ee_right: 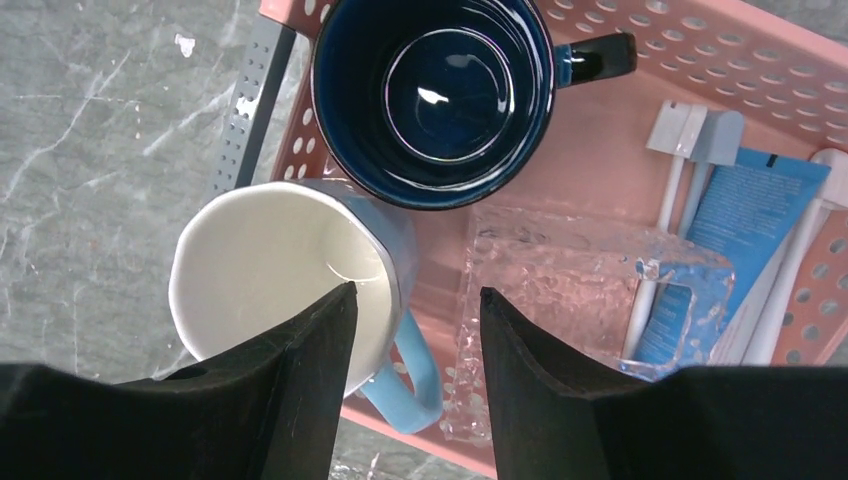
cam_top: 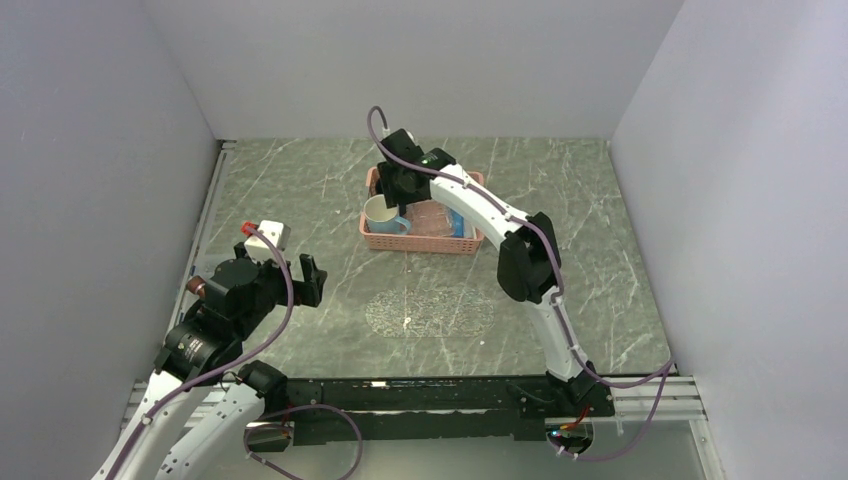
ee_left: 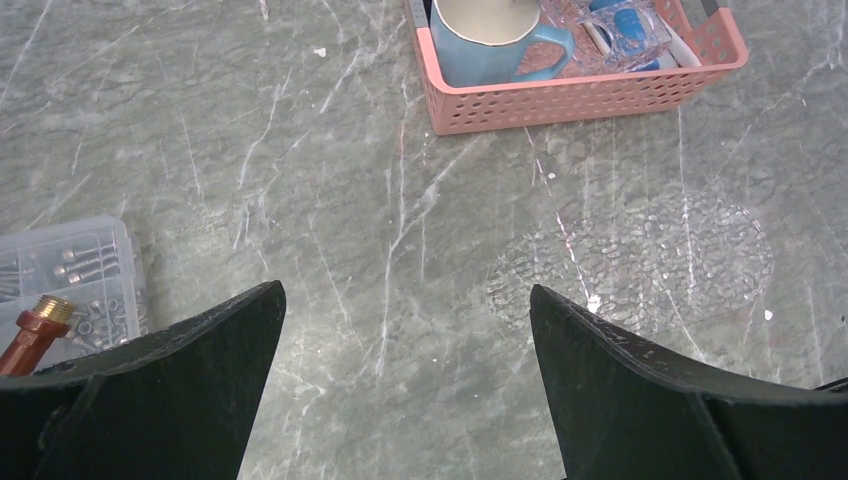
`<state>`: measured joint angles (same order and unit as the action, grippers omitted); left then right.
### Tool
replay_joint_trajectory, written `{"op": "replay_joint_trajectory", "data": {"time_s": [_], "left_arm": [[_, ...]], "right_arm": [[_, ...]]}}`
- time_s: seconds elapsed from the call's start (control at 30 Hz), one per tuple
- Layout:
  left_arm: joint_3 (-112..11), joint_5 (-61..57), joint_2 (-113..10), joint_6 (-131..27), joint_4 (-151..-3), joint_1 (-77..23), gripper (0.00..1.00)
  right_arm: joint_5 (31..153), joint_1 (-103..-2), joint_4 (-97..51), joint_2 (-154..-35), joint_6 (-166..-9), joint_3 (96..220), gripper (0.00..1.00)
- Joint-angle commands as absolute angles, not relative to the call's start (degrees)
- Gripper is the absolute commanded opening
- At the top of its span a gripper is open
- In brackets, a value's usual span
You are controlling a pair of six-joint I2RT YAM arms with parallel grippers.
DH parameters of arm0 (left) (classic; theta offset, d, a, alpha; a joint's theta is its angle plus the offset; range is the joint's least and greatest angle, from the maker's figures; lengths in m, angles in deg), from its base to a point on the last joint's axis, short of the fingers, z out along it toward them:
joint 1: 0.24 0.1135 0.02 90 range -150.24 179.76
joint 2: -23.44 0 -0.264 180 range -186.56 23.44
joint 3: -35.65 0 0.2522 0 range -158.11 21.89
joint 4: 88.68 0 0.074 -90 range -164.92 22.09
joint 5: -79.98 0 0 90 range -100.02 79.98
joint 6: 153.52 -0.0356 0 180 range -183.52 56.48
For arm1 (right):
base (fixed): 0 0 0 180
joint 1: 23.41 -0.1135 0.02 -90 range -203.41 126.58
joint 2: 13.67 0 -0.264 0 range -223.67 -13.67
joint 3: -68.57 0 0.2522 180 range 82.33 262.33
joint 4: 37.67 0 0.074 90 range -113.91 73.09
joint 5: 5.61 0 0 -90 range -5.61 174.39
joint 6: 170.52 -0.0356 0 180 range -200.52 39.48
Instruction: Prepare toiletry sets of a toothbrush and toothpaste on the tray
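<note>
Rim of the glossy pale-blue mug [ee_right: 260, 260] in the perforated pink basket [ee_right: 700, 60] sits inside the half-parted right end effector [ee_right: 418, 290], grip unclear; left end effector [ee_left: 405, 288] gapes wide.

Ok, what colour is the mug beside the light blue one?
Dark navy mug, clearest in right wrist view.

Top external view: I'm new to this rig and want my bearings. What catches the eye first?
The pink basket at the table's far middle stands out, holding a light blue mug, a dark blue mug, toothpaste and toothbrushes. The right end effector hangs over the light blue mug, its fingers apart either side of the mug's wall. Nearer the arms lies the clear tray, no set on it yet.
</note>
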<state>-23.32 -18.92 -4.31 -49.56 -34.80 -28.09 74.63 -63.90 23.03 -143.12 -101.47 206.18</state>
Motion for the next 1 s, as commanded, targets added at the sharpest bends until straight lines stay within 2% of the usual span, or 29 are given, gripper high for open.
{"op": "replay_joint_trajectory", "data": {"time_s": [0.0, 0.63, 0.87, 0.97], "left_arm": [[-23.4, -19.5, -4.7, -51.0, -37.1, -28.2, 0.99], [-23.3, -19.8, -4.3, -51.0, -36.8, -28.2, 0.99], [-23.4, -19.8, -4.3, -51.0, -36.9, -28.2, 0.99], [-23.3, -19.9, -4.3, -51.0, -36.9, -28.3, 0.99]], "right_arm": [[75.4, -64.4, 22.6, -144.5, -100.7, 211.3, 0.50], [74.4, -65.4, 26.4, -150.3, -100.0, 215.9, 0.34], [74.0, -65.4, 27.7, -151.2, -99.6, 216.2, 0.22], [74.0, -65.4, 27.7, -150.8, -99.7, 216.3, 0.09]]}}
